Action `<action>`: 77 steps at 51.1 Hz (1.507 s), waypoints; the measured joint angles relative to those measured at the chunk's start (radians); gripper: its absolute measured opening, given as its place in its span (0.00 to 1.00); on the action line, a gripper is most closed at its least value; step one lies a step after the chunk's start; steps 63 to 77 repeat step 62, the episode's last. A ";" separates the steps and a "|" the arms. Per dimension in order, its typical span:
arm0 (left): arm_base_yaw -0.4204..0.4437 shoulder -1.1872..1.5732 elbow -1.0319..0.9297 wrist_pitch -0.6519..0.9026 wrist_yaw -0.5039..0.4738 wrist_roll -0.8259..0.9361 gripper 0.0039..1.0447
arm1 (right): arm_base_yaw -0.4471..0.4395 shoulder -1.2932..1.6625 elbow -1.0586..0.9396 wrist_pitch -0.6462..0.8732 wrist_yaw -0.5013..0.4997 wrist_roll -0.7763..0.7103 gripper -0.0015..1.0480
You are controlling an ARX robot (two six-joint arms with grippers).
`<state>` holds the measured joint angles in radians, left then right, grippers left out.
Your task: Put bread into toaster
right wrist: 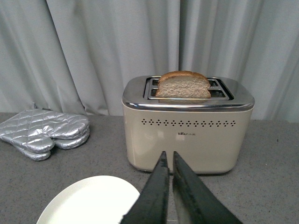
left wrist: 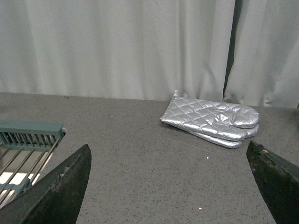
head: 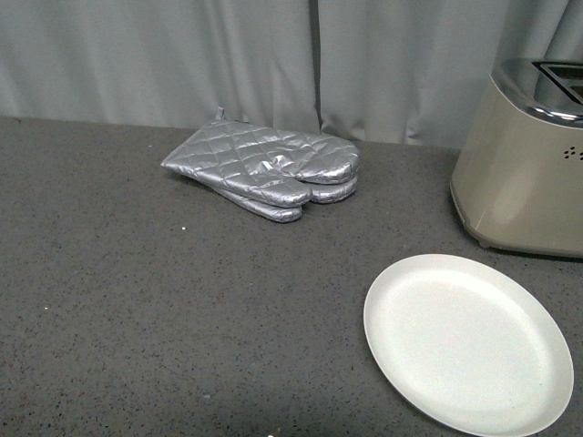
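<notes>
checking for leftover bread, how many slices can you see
1: the bread stands upright in a slot of the toaster. The plate is bare. More could be hidden deep in the other slot.

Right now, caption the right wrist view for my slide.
Bread standing in the toaster slot, right gripper nearly closed and empty, plate bare.

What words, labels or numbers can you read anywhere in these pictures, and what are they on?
Toaster: one small dark mark, likely a brand name, under the row of dot holes; too small and blurred to read.
Nothing readable on the bread, plate or oven mitts.
</notes>
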<state>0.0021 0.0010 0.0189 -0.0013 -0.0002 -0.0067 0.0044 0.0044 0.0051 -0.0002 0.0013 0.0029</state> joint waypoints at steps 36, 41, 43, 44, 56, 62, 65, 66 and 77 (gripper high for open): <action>0.000 0.000 0.000 0.000 0.000 0.000 0.94 | -0.002 0.000 0.000 0.000 0.000 0.000 0.91; 0.000 0.000 0.000 0.000 0.000 0.000 0.94 | -0.002 0.000 0.000 0.000 0.000 0.000 0.91; 0.000 0.000 0.000 0.000 0.000 0.000 0.94 | -0.002 0.000 0.000 0.000 0.000 0.000 0.91; 0.000 0.000 0.000 0.000 0.000 0.000 0.94 | -0.002 0.000 0.000 0.000 0.000 0.000 0.91; 0.000 0.000 0.000 0.000 0.000 0.000 0.94 | -0.002 0.000 0.000 0.000 0.000 0.000 0.91; 0.000 0.000 0.000 0.000 0.000 0.000 0.94 | -0.002 0.000 0.000 0.000 0.000 0.000 0.91; 0.000 0.000 0.000 0.000 0.000 0.000 0.94 | -0.002 0.000 0.000 0.000 0.000 0.000 0.91; 0.000 0.000 0.000 0.000 0.000 0.000 0.94 | -0.002 0.000 0.000 0.000 0.000 0.000 0.91; 0.000 0.000 0.000 0.000 0.000 0.000 0.94 | -0.002 0.000 0.000 0.000 0.000 0.000 0.91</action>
